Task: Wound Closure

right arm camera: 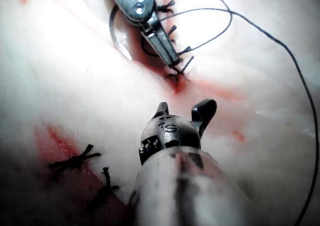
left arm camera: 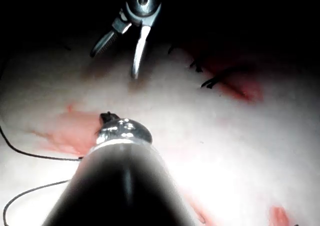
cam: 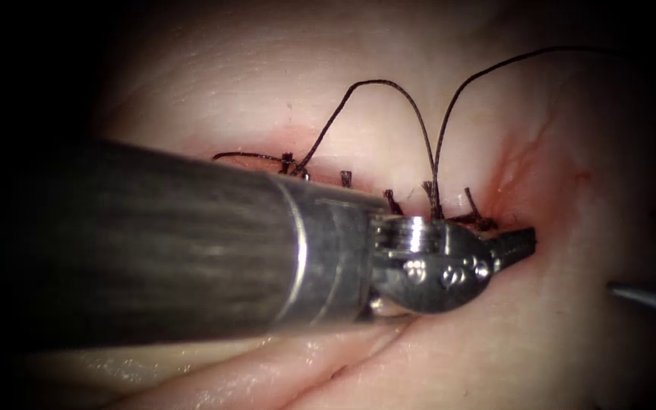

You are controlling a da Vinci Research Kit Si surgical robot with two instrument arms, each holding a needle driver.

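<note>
Across the endoscope view I see my left tool (cam: 514,244) on its dark, streaked shaft and polished steel wrist, its short ribbed jaws pressed together at the right end of the cut (cam: 389,199); whether they pinch anything I cannot tell. Stubby knotted stitches (cam: 347,180) bristle along the glistening pale tissue (cam: 540,357), and thin black thread (cam: 389,85) arches in two loops above it, dropping to the stitch line just beside the wrist. Red fluid (cam: 518,156) smears the far right. My right tool (right arm camera: 187,113) hovers with its jaws spread apart, holding nothing. I cannot make out the needle.
</note>
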